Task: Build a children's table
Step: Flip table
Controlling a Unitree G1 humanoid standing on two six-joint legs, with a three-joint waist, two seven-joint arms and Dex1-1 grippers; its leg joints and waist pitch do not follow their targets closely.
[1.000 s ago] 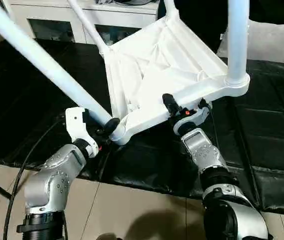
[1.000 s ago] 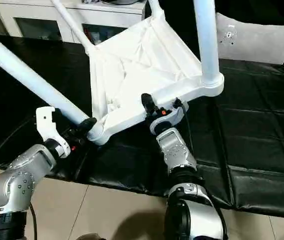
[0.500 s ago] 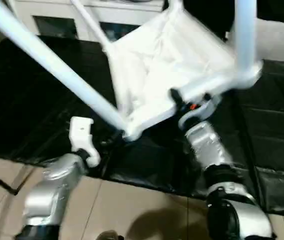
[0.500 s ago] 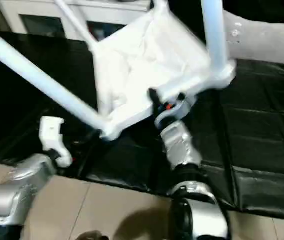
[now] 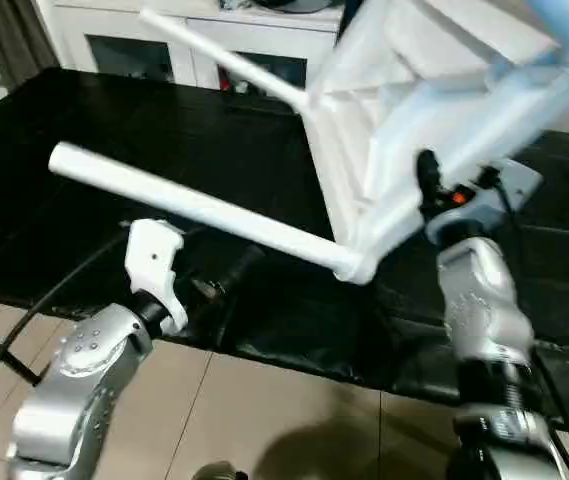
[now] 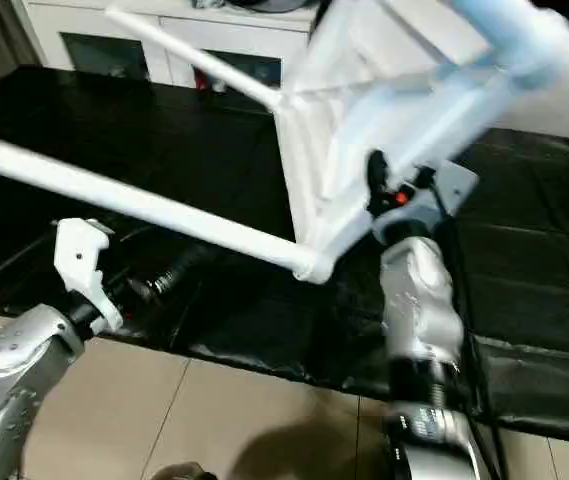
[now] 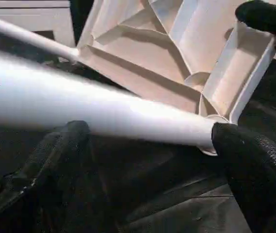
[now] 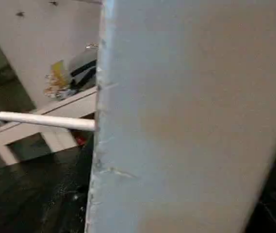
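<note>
The children's table [image 5: 434,90], white with a ribbed, cross-braced underside and long tapered legs [image 5: 194,207], hangs tilted above the black-covered bench [image 5: 84,140]. The right gripper [image 5: 434,190] jaws grasp its rim; the left gripper [image 7: 142,160] jaws stand released beneath one leg.

This is looking like a home room: a white glass-door cabinet [image 5: 214,50] standing far, black mat [image 5: 84,140] covering the bench.

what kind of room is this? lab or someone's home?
Probably a home-style room used as a test space: a white glass-door cabinet stands along the back, black padded mats cover the work area, and pale floor tiles show in front.
</note>
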